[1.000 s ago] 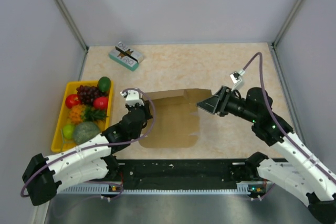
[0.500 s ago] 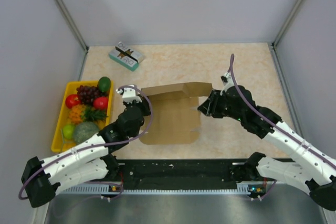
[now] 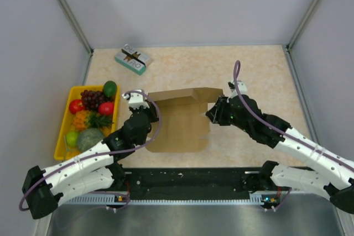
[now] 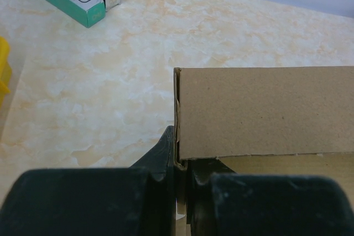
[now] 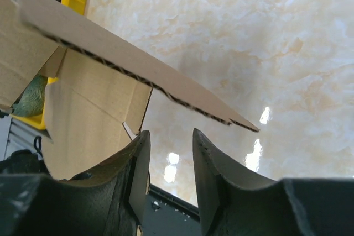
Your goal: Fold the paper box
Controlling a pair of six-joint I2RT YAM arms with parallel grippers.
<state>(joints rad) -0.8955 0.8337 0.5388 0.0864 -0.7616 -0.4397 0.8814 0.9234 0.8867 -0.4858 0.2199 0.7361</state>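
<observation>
Now the right gripper has swung in from the right to the right corner of the paper box, mid-frame in the overhead view. Its fingers have narrowed but stand apart, with nothing between them. The raised back flap crosses just above the tips. The left gripper stays pinched on the box's left edge. The flap stands higher, so the fold looks under way.

One brown paper box out there, one small teal-and-white printed box, one yellow tray. In the tray, one bunch of dark grapes, two red fruits, three green ones. Two robot arms.
</observation>
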